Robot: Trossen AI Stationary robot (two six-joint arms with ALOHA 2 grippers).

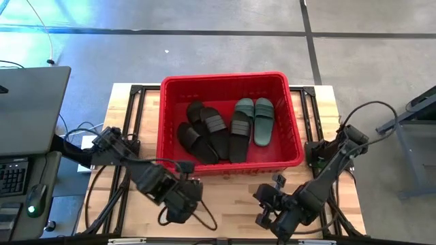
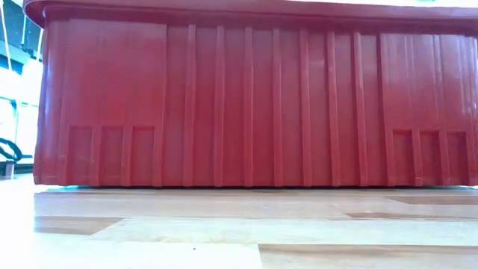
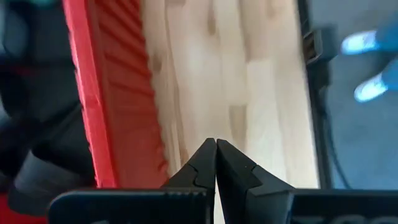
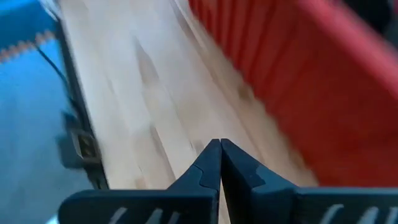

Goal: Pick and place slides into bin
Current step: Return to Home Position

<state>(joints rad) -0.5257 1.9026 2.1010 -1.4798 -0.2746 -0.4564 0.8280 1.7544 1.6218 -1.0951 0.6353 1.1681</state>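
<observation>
The red bin (image 1: 167, 122) stands at the table's middle, toward the far edge; its near wall fills the low view (image 2: 254, 104). Inside lie several black slides (image 1: 204, 133) on the left and two sage-green slides (image 1: 255, 116) on the right, resting on the bin's floor and partly on each other. My left gripper (image 3: 216, 146) is shut and empty over the bare wood near the table's front edge, left of middle (image 1: 182, 204). My right gripper (image 4: 220, 146) is shut and empty near the front edge, right of middle (image 1: 272, 207).
A strip of bare wooden table (image 1: 225, 187) lies between the bin's near wall and the front edge. A desk with a laptop and keyboard (image 1: 20, 136) stands left of the table. Cables (image 1: 204, 218) trail by the arms. A person's white shoes (image 3: 367, 62) show on the floor.
</observation>
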